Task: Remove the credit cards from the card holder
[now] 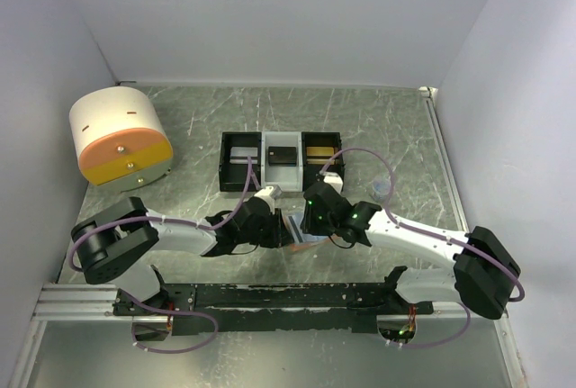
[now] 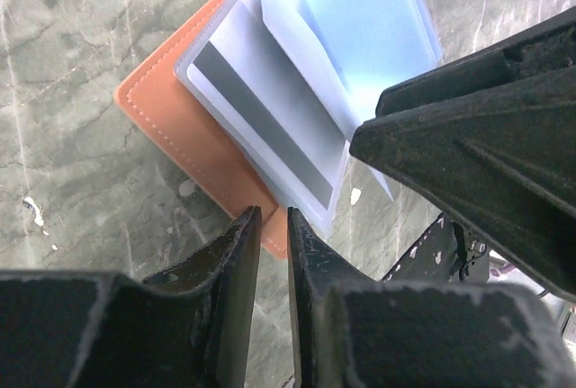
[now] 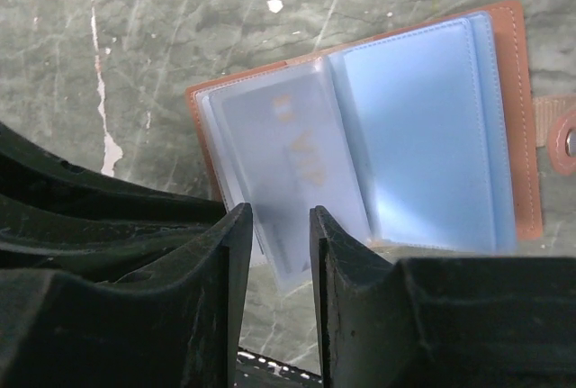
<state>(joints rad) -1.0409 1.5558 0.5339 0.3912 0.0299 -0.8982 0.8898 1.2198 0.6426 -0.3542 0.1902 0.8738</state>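
The salmon-orange card holder [image 2: 166, 122] [image 3: 526, 109] lies open and flat on the table between both grippers [image 1: 294, 228], its light blue sleeves showing. A card [image 2: 261, 127] with a grey stripe sits in a clear sleeve. My left gripper [image 2: 273, 215] [image 1: 274, 226] hangs over the holder's near corner, jaws a narrow slit apart, with cover and table showing through. My right gripper [image 3: 281, 212] [image 1: 317, 219] stands open, and the lower end of a translucent sleeve holding a card [image 3: 288, 163] sticks out between its fingertips; no contact shows.
A black-and-white three-compartment tray [image 1: 263, 156] stands behind the holder with a card in each bay. A round white-and-orange container [image 1: 121, 136] sits at the far left. The right gripper's black body [image 2: 477, 136] crowds the left wrist view. A rail [image 1: 270, 298] runs along the near edge.
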